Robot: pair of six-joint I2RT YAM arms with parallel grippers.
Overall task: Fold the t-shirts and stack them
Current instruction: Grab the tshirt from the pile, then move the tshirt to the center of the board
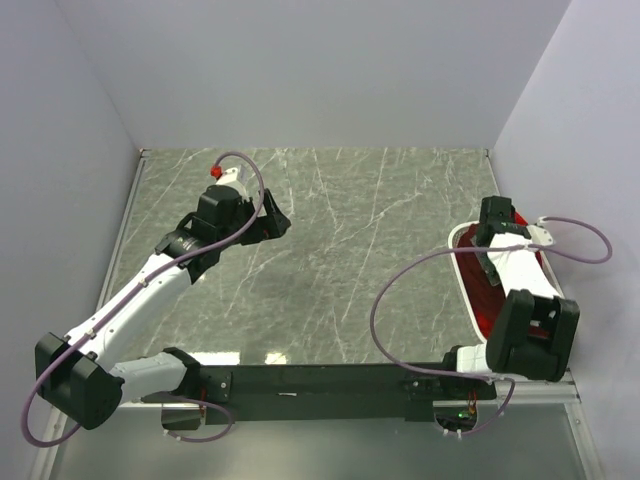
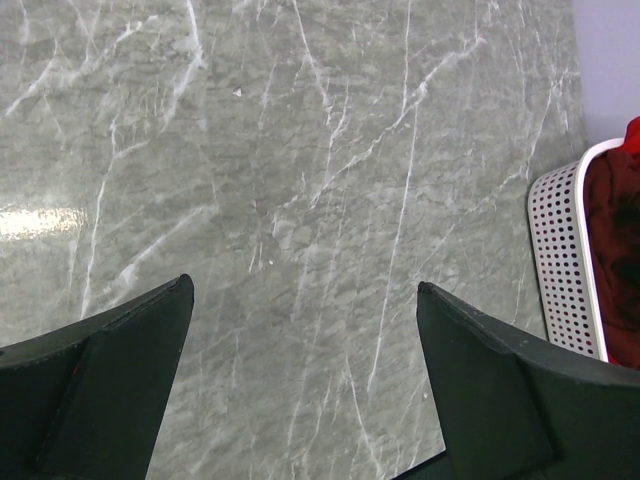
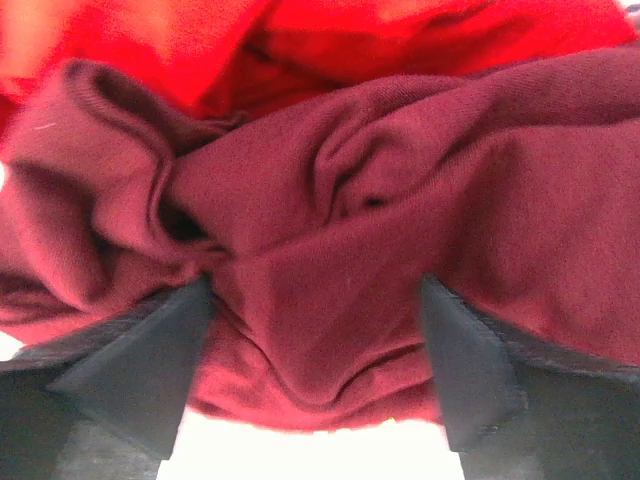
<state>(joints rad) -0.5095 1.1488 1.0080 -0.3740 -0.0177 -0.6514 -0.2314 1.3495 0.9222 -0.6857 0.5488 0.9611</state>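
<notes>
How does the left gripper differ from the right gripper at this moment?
The left gripper hangs over the marble table, while the right gripper is down at the white basket. Nothing lies between the left fingers; the maroon t-shirt bulges between the right ones. Both stand open.

The table (image 1: 350,250) is grey-green stone with thin white veins. The basket (image 2: 560,250) is white with rows of small dark holes. The maroon t-shirt (image 3: 420,240) is plain and dark, and the red t-shirt (image 3: 120,40) is plain and bright.
</notes>
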